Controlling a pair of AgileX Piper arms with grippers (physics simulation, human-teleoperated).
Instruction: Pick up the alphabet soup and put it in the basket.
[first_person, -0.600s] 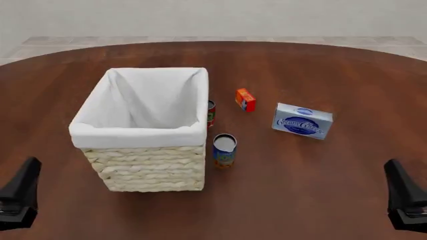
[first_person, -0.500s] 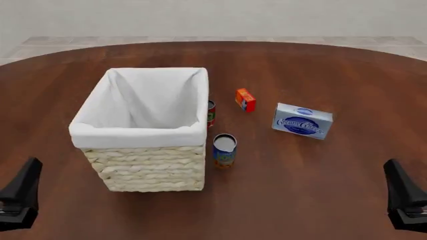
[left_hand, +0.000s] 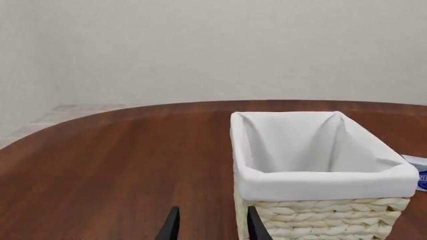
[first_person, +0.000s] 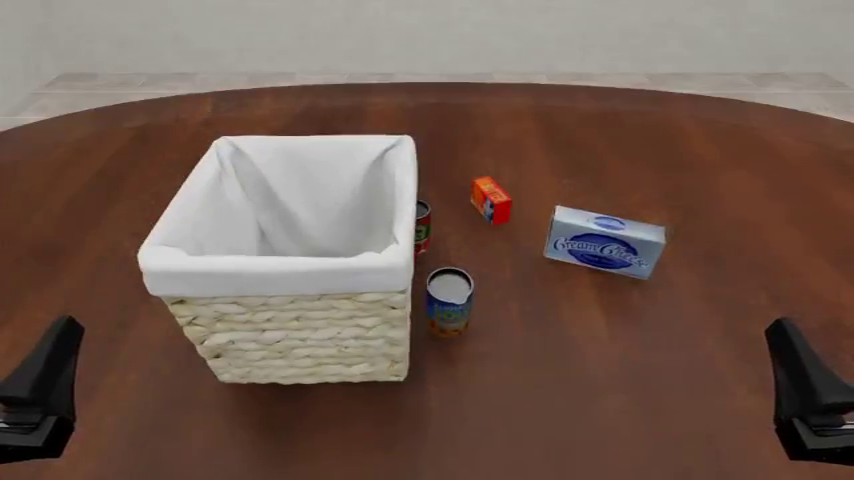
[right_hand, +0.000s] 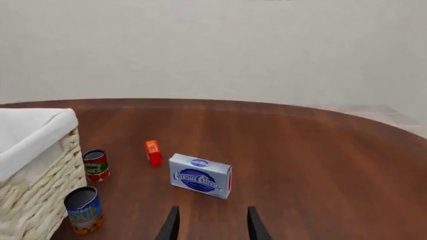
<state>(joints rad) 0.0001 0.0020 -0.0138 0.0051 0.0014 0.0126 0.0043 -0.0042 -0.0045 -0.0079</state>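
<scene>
Alphabet soup can (first_person: 449, 300) upright on brown table (first_person: 641, 380), just beside near right corner of lined wicker basket (first_person: 300, 325), untouched. Smaller red-and-green can (first_person: 422, 226) behind it against basket's right side; orange box (first_person: 491, 199) and cream cheese box (first_person: 605, 242) further right. Left gripper (left_hand: 209, 227) and right gripper (right_hand: 210, 225) low at near table edge, fingers apart, grasping nothing

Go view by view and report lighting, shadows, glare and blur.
Front view: flat, even light, no glare on the table, only a faint shadow under the basket and the alphabet soup; all sharp. Left wrist view: the basket's white lining is bright yet keeps its folds. Right wrist view: crisp, the blue box shows its print, a soft sheen on the wood.
</scene>
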